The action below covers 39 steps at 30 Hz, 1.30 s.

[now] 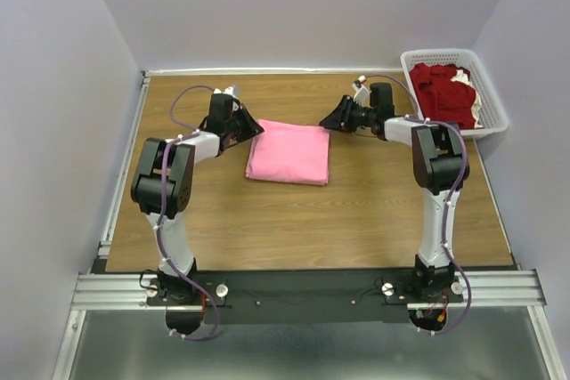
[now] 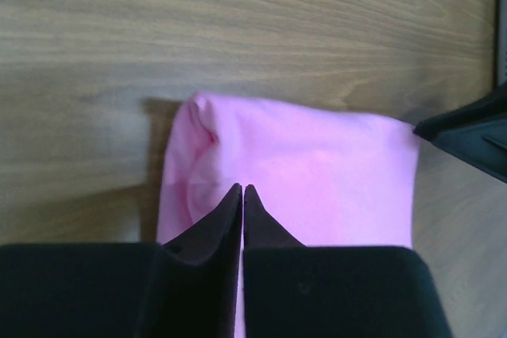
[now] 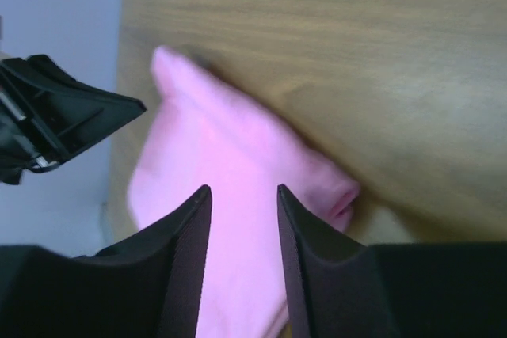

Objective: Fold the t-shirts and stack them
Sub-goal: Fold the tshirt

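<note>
A bright pink t-shirt [image 1: 288, 152] lies folded into a neat rectangle on the middle of the wooden table. My left gripper [image 1: 256, 127] is at its far left corner, jaws shut with nothing between them; in the left wrist view the gripper [image 2: 242, 187] hovers over the pink cloth [image 2: 317, 164]. My right gripper [image 1: 326, 122] is at the far right corner, open and empty; in the right wrist view the gripper [image 3: 243, 189] is over the pink shirt [image 3: 230, 156]. Dark red t-shirts [image 1: 443, 91] lie crumpled in the basket.
A white plastic lattice basket [image 1: 445, 53] stands at the back right corner. Grey walls close the table on the left, back and right. A metal rail [image 1: 116, 193] runs along the left edge. The other arm's gripper shows in each wrist view.
</note>
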Motion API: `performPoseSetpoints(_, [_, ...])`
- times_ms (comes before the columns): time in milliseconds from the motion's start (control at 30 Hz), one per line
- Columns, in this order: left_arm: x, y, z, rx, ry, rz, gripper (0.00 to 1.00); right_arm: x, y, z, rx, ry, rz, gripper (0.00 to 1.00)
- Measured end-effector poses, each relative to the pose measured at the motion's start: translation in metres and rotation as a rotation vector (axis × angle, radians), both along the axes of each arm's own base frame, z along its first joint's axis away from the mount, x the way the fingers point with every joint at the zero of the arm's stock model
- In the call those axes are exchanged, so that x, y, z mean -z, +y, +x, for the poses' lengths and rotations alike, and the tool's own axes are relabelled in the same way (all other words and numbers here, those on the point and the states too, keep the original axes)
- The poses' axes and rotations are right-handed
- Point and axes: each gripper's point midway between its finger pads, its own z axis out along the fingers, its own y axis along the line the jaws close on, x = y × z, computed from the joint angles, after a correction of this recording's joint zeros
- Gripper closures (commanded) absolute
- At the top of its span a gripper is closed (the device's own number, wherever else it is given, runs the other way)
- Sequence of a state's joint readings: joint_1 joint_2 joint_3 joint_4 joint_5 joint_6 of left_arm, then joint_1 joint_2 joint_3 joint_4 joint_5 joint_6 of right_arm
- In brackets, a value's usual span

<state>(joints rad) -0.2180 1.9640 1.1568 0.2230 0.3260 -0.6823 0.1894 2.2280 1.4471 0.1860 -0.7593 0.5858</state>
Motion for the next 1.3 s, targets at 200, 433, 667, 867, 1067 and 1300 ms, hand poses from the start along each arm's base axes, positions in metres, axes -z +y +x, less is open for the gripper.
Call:
performPoseSetpoints(200, [-0.068, -0.010, -0.058, 0.051, -0.117, -0.076, 0.82, -0.043, 0.015, -0.060, -0.022, 0.031, 0.198, 0.50])
performPoseSetpoints(433, [-0.045, -0.017, -0.111, 0.094, -0.065, -0.104, 0.85, -0.062, 0.061, -0.133, -0.170, 0.060, 0.308, 0.47])
performPoseSetpoints(667, [0.033, -0.005, -0.140, 0.046, 0.163, -0.088, 0.89, 0.019, 0.047, -0.167, -0.132, 0.275, 0.276, 0.48])
performPoseSetpoints(867, [0.027, 0.018, -0.145, -0.019, 0.157, -0.108, 0.87, 0.019, 0.032, -0.166, -0.106, 0.272, 0.295, 0.48])
performPoseSetpoints(1067, [-0.017, 0.038, -0.148, -0.070, 0.054, -0.066, 0.75, -0.024, 0.039, -0.161, -0.123, 0.205, 0.329, 0.44])
performPoseSetpoints(1300, [-0.151, 0.078, -0.149, -0.197, -0.368, 0.049, 0.47, -0.094, 0.124, -0.173, -0.324, 0.072, 0.394, 0.39])
